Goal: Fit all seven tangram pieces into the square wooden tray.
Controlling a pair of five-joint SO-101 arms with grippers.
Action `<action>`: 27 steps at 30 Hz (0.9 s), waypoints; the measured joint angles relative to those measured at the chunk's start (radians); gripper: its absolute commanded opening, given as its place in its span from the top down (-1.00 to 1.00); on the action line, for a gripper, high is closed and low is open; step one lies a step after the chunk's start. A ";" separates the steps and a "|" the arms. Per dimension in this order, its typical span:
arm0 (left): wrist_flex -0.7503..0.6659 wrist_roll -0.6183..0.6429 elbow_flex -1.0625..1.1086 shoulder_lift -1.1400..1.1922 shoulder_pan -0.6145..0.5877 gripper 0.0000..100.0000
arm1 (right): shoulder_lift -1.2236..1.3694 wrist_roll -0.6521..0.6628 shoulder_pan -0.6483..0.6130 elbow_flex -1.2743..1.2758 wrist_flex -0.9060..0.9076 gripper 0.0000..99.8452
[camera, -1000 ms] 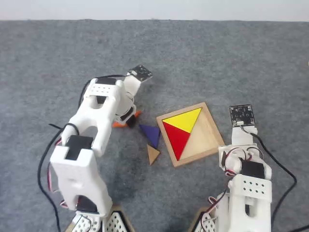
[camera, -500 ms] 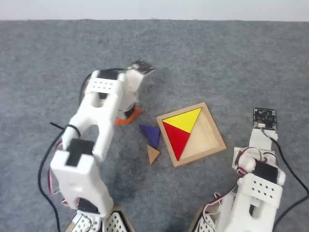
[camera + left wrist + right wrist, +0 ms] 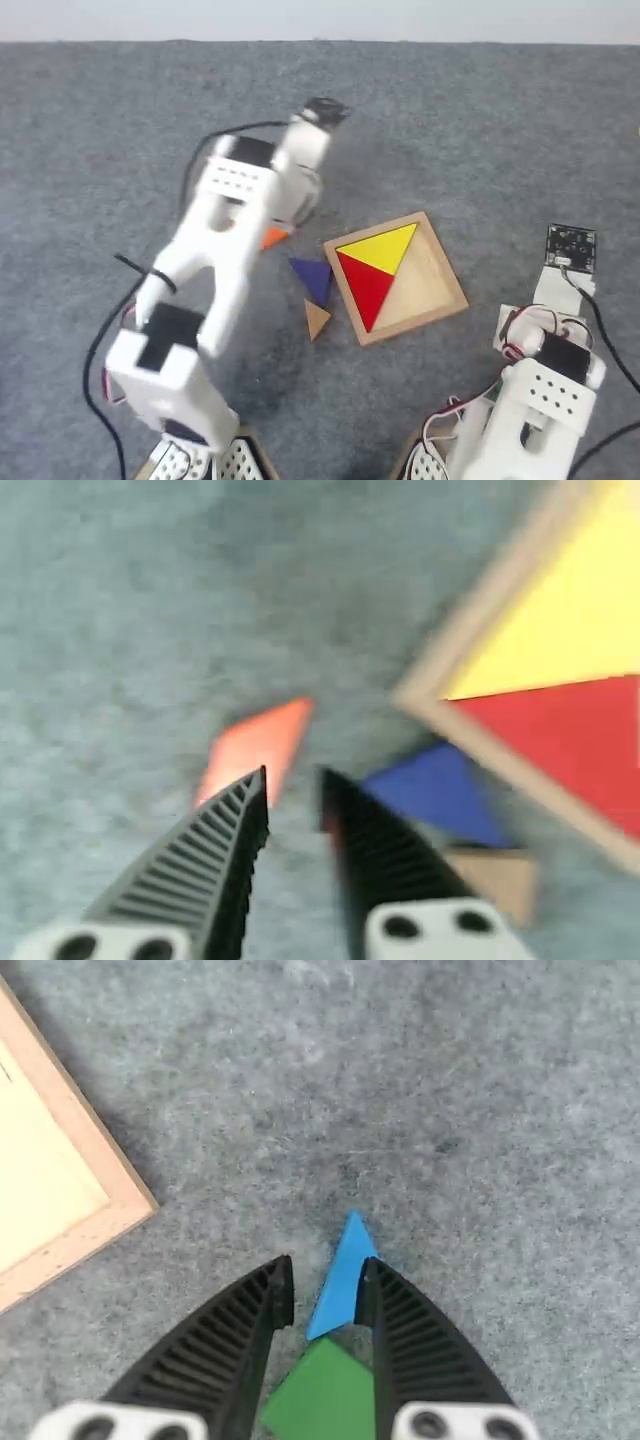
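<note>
**Two pieces in the tray point(image 3: 446, 255), five outside**

Left of the tray: hangs above the orange piece point(image 3: 274, 237), left jaws slightly parted, gripping nothing. Just left of the tray, on the counter point(image 3: 120, 120): purple piece point(image 3: 315, 277), tan piece point(image 3: 316, 319). Inside the tray: yellow piece point(image 3: 385, 248) against red piece point(image 3: 367, 285). Right of the tray: right jaws parted astride the blue piece point(image 3: 342, 1275), green piece point(image 3: 325, 1395) adjoining.

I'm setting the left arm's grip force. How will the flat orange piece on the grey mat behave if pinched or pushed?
The orange piece looks thin and lies flat, so it probably won't roll or tip, but offers little edge to pinch. The fuzzy grey mat would probably drag on it when pushed.
</note>
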 measured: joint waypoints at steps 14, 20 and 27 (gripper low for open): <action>-0.037 -0.285 -0.074 0.258 -0.107 0.59 | 0.000 0.000 -0.018 0.000 0.000 0.77; -0.043 -0.299 -0.081 0.322 -0.120 0.59 | 0.000 0.000 -0.020 0.000 0.000 0.77; -0.029 -0.295 -0.100 0.348 -0.117 0.77 | 0.000 0.000 -0.020 0.000 0.000 0.77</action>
